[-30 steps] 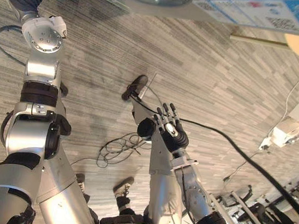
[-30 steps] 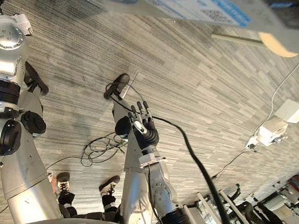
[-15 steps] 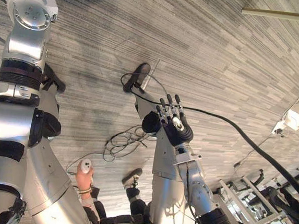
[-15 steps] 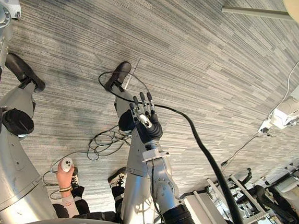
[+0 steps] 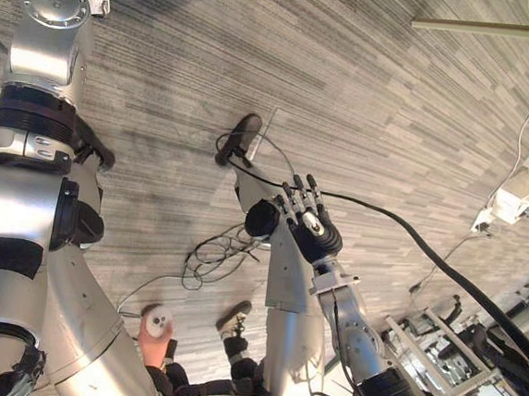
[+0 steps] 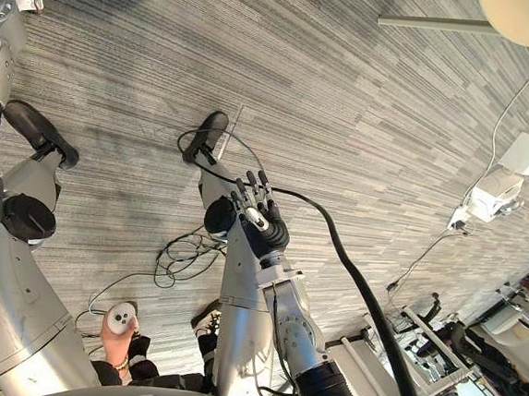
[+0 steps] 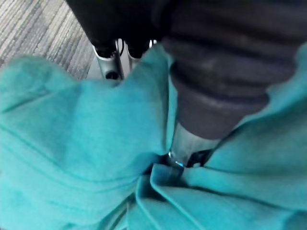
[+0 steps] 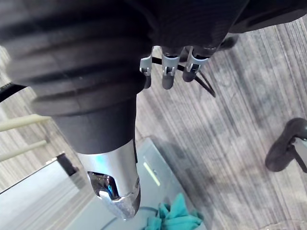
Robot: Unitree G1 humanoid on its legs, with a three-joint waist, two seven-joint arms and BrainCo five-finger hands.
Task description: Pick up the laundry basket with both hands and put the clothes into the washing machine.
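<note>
The left arm reaches up and away from the body, and its robot hand [image 7: 182, 141] is sunk in a bunched teal cloth [image 7: 72, 143], which folds up round it on every side. Though the cloth is covering it so, it is gripping, not just pushing. The cloth is off the floor [image 5: 393, 107], at the far end of that arm, next to a pale grey box [image 8: 163, 191] that is probably the washer. The long reach looks meant to carry the cloth over to it.

The right robot hand [image 5: 306, 222] hangs low by the robot's side with its fingers straight and holding nothing. It is well apart from the cloth, most likely parked there so it stays clear of the other arm.

Lower down, a person's hand [image 5: 150, 336] holds a white controller [image 5: 157, 319]
</note>
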